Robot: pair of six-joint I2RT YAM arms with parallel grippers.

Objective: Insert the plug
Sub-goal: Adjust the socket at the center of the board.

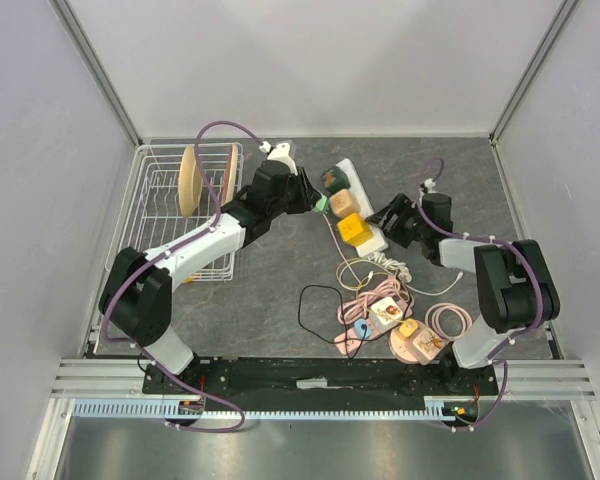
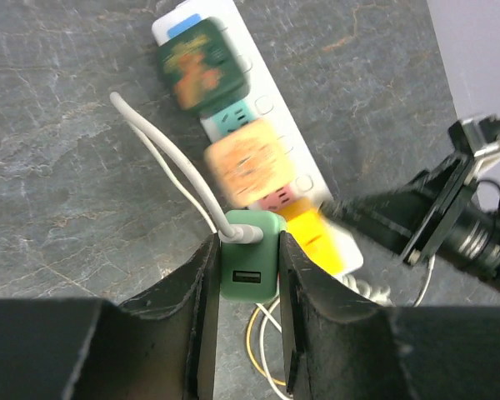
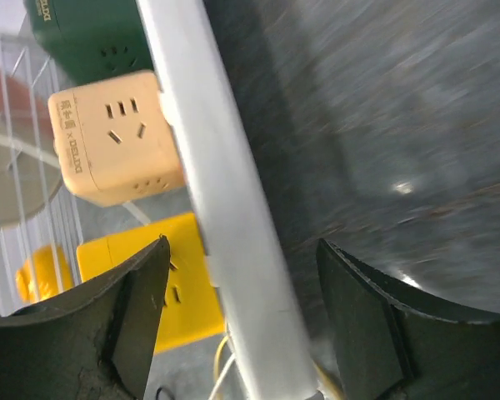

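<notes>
A white power strip point(image 1: 365, 212) lies at the table's centre, also in the left wrist view point(image 2: 271, 100) and the right wrist view point(image 3: 225, 217). It carries a dark green cube point(image 2: 202, 64), a tan cube point(image 2: 246, 164) and a yellow cube point(image 2: 321, 237). My left gripper point(image 2: 248, 262) is shut on a mint-green USB charger plug point(image 2: 252, 258) with a white cable point(image 2: 162, 150), held just beside the strip's left side. My right gripper point(image 3: 242, 275) is open, its fingers point(image 3: 362, 325) straddling the strip's near end without touching it.
A white wire dish rack point(image 1: 185, 205) with a wooden disc point(image 1: 191, 180) stands at the left. Loose cables and pink coils with small plugs point(image 1: 390, 320) lie in front of the strip. Grey walls enclose the table.
</notes>
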